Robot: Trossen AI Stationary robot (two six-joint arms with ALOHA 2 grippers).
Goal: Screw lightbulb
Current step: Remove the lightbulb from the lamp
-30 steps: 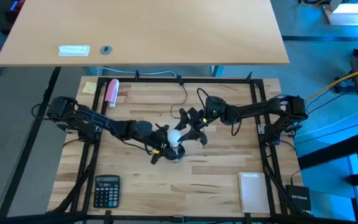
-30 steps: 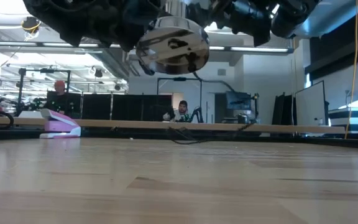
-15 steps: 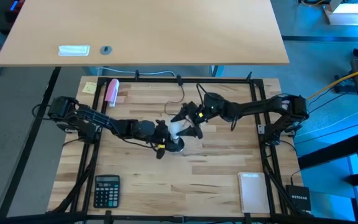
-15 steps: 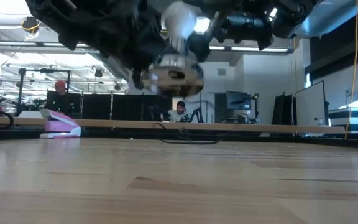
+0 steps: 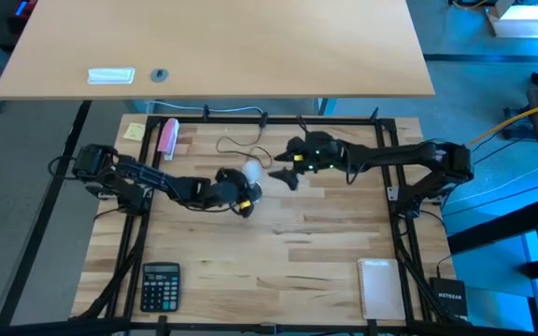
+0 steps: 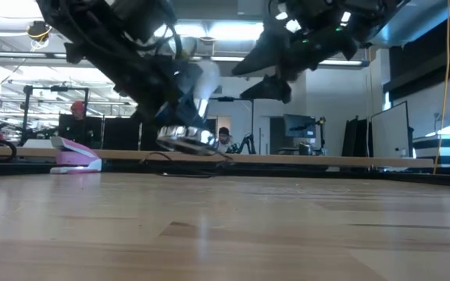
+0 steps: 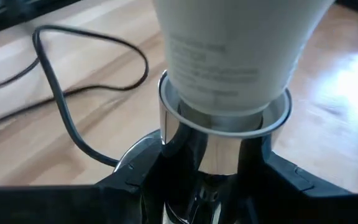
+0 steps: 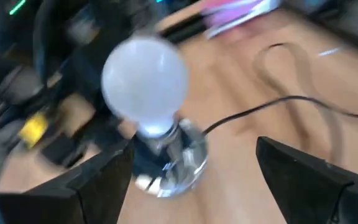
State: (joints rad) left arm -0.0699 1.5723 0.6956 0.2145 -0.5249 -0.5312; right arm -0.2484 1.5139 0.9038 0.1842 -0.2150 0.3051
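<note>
My left gripper (image 5: 234, 193) clamps the silver socket (image 7: 222, 143), lightbulb (image 5: 250, 172) seated in it, over the table's middle, a little to the back. My right gripper (image 5: 281, 171) hangs open beside it. Light, slippery, fragile glass: grip its widest part, gently.

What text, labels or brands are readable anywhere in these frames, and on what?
"NETGEAR": on the black box below the table's right front corner, high view; small, just legible.
Print on the lightbulb: grey lines, left wrist view; too blurred to read.
Calculator keys and display: too small to read.
Yellow note and the flat pale item on the far desk: no legible text.
</note>
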